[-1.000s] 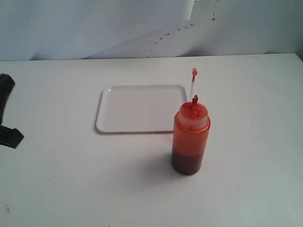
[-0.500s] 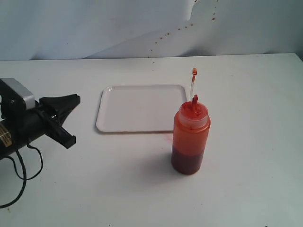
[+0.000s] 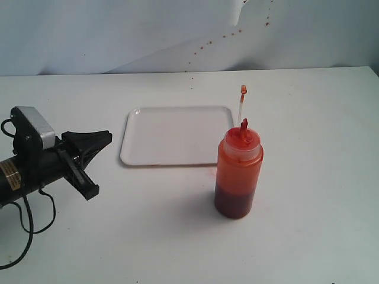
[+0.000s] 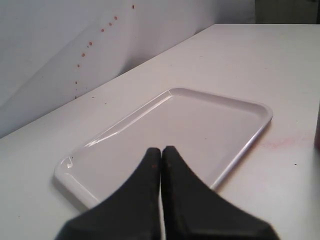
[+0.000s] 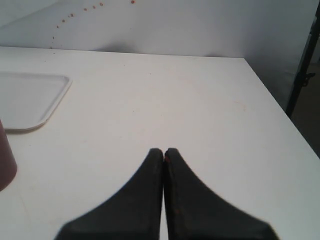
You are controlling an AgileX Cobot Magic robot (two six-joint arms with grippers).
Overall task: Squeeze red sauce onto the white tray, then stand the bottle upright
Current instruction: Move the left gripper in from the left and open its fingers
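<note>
The bottle (image 3: 238, 171) stands upright on the table, just in front of the white tray's (image 3: 174, 136) near right corner. Its red nozzle points up and the thin cap strap rises behind it. The red sauce (image 3: 235, 204) shows as a darker mass in the bottle's lower part; I see none on the tray (image 4: 200, 120). My left gripper (image 3: 108, 138) hovers left of the tray, pointing at it, shut and holding nothing (image 4: 161, 150). My right gripper (image 5: 163, 151) is shut and empty over bare table, out of the exterior view; the bottle's edge (image 5: 5, 165) shows in the right wrist view.
A faint pink smear (image 3: 211, 173) stains the table by the tray's front edge. The white backdrop (image 3: 177, 35) behind the table carries small red specks. The table's far right edge (image 5: 280, 105) drops off beside a dark stand.
My left arm has come in from the left edge and moved right toward the tray. The bottle and tray have not moved.
</note>
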